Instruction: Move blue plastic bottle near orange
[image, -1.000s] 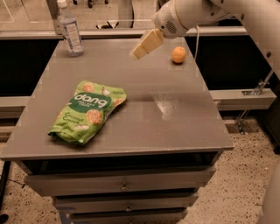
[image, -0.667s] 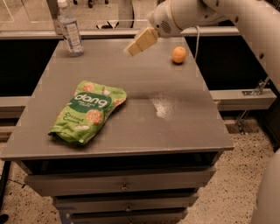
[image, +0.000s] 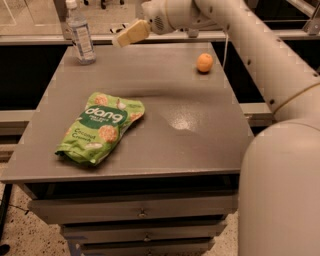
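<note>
The blue plastic bottle (image: 80, 34) stands upright at the far left corner of the grey table (image: 150, 100); it is clear with a white cap and a pale label. The orange (image: 204, 62) sits on the table near the far right edge. My gripper (image: 129, 34) hangs above the far edge of the table, between the two, a short way right of the bottle and apart from it. It holds nothing that I can see.
A green snack bag (image: 100, 127) lies flat on the left front part of the table. My white arm (image: 260, 65) crosses the right side of the view. Drawers (image: 140, 212) sit under the table top. A railing runs behind the table.
My gripper has moved left along the far edge of the table, away from the orange and toward the bottle. The bottle, orange and bag have not moved.
</note>
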